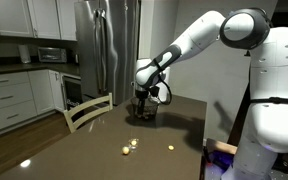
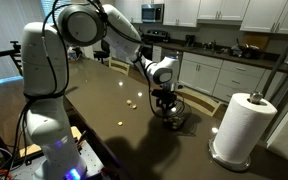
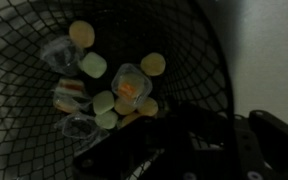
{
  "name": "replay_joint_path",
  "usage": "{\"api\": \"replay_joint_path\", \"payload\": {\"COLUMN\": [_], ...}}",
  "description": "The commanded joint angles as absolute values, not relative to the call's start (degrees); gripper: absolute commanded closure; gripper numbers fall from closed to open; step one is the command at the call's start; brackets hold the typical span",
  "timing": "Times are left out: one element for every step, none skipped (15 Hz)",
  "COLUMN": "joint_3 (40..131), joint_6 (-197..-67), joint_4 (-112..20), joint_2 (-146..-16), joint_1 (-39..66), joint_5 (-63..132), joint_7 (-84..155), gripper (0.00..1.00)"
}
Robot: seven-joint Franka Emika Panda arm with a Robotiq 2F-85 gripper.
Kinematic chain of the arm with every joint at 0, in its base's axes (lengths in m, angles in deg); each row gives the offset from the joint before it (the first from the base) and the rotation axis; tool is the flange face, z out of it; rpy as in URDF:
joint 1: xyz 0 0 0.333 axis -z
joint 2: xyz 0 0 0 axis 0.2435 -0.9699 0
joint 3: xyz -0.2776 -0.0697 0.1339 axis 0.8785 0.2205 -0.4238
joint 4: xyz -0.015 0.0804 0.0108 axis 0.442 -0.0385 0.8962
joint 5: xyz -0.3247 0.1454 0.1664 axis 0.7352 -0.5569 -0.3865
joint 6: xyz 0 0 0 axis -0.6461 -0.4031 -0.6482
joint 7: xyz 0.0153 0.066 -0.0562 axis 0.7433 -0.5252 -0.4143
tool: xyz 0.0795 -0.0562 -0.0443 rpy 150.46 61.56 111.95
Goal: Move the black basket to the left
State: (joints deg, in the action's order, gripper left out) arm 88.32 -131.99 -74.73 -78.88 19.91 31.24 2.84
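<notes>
Gripper (image 2: 165, 101) is right on the black basket (image 2: 173, 114), which sits directly under it. It's too dark to tell if it's clamped. Looks like light, stiff wire, so I'd pinch the rim and keep it level, or the round bits (image 3: 106, 100) inside will spill.

Dark table (image 1: 79, 150) with black basket (image 2: 175, 121), loose tan pieces (image 1: 129, 148) and paper towel roll (image 2: 242, 125)
</notes>
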Motion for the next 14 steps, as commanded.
{"api": "replay_joint_path", "payload": {"joint_3": [87.55, 87.50, 87.33, 87.16, 86.86, 86.60, 86.16, 85.74, 85.27, 84.83, 84.16, 83.64, 82.92, 82.36], "joint_6": [-132.59, -132.44, -132.17, -132.16, -132.05, -132.03, -132.08, -132.04, -132.02, -131.93, -131.84, -131.74, -131.71, -131.63], "joint_4": [-76.11, -76.32, -76.62, -76.79, -77.34, -77.63, -78.20, -78.64, -79.10, -79.42, -79.90, -80.26, -80.72, -81.09], "joint_2": [-76.80, -76.17, -75.47, -75.08, -74.11, -73.51, -72.65, -71.98, -71.31, -70.83, -70.36, -69.96, -69.70, -69.45], "joint_1": [19.84, 19.56, 19.17, 18.95, 18.31, 17.89, 17.27, 16.62, 15.94, 15.39, 14.68, 14.20, 13.57, 13.14], "joint_5": [35.96, 37.24, 38.70, 39.81, 41.39, 42.55, 44.04, 45.34, 46.60, 47.74, 48.76, 49.42, 49.86, 50.12], "joint_7": [7.26, 7.99, 8.85, 9.60, 10.61, 11.34, 12.34, 13.18, 14.07, 14.73, 15.29, 15.61, 15.51, 15.31], "gripper": [0.98, 0.97, 0.97, 0.96, 0.96, 0.96, 0.96, 0.96, 0.96, 0.96, 0.96, 0.96, 0.96, 0.96]}}
